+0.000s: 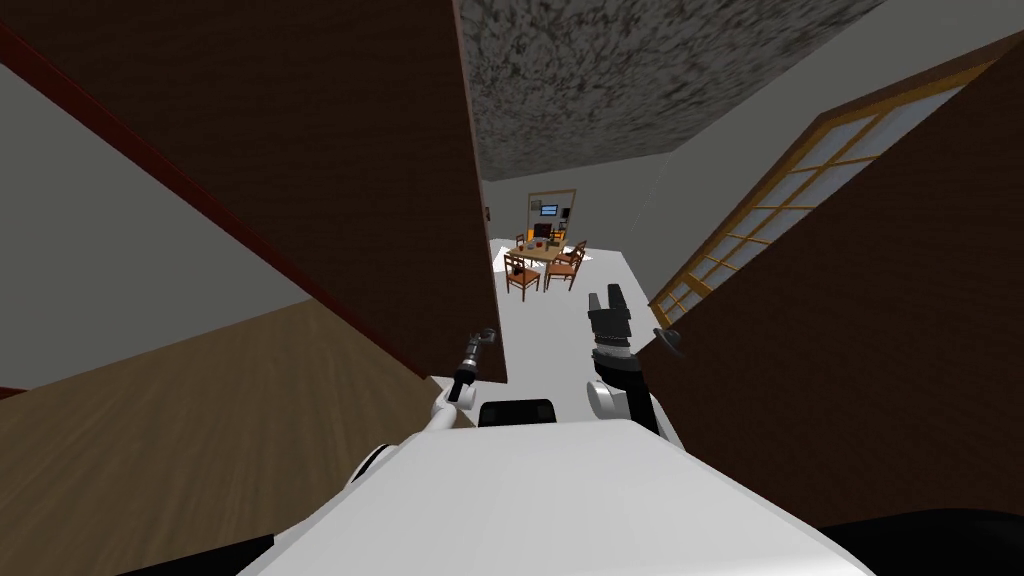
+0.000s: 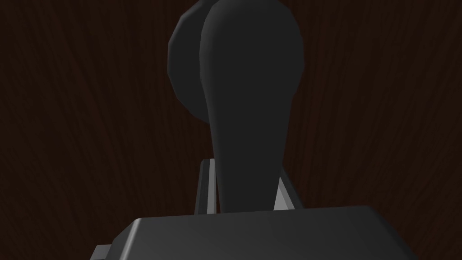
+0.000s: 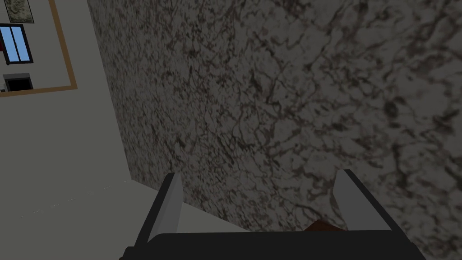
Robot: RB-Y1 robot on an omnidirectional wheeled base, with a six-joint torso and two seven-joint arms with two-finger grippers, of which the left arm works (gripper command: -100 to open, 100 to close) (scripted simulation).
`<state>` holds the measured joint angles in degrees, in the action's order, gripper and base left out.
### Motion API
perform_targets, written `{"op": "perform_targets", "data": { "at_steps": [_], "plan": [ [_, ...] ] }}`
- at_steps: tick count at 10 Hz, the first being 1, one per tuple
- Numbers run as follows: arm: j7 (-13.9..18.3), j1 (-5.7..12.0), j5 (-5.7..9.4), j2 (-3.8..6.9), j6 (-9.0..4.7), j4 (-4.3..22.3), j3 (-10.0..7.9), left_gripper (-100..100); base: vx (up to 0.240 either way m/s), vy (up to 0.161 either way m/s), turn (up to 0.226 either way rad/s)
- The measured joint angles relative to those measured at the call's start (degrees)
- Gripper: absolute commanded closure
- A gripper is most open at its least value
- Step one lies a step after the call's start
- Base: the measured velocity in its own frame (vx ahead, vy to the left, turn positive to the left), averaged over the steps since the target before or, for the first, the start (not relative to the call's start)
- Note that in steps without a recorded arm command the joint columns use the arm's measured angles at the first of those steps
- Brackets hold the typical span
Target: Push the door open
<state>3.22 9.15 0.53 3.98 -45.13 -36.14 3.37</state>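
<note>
A dark brown door stands on my left, its free edge beside an open gap. A dark lever handle on a round base sticks out from the door's brown face. My left gripper is shut on this handle, with both fingers pressing its sides. In the head view the left gripper sits at the door's edge. My right gripper is raised in the gap between the two brown panels. Its fingers stand open with nothing between them.
A second dark brown panel with a dark knob rises on my right. Through the gap lies a white floor with a table and chairs. A wood-framed window is on the right wall, and wood flooring on the left.
</note>
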Motion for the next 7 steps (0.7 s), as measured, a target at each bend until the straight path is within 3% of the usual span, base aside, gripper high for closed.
{"op": "perform_targets", "data": {
  "at_steps": [2, 7],
  "plan": [
    [-0.5, 0.14, 0.59, -0.2, -0.13, 0.34, -1.26, 100, 0.144, -0.106, 0.051],
    [-1.14, 0.24, 1.56, 0.16, -0.5, 1.6, -3.07, 100, 0.134, -0.051, 0.039]
  ]
}}
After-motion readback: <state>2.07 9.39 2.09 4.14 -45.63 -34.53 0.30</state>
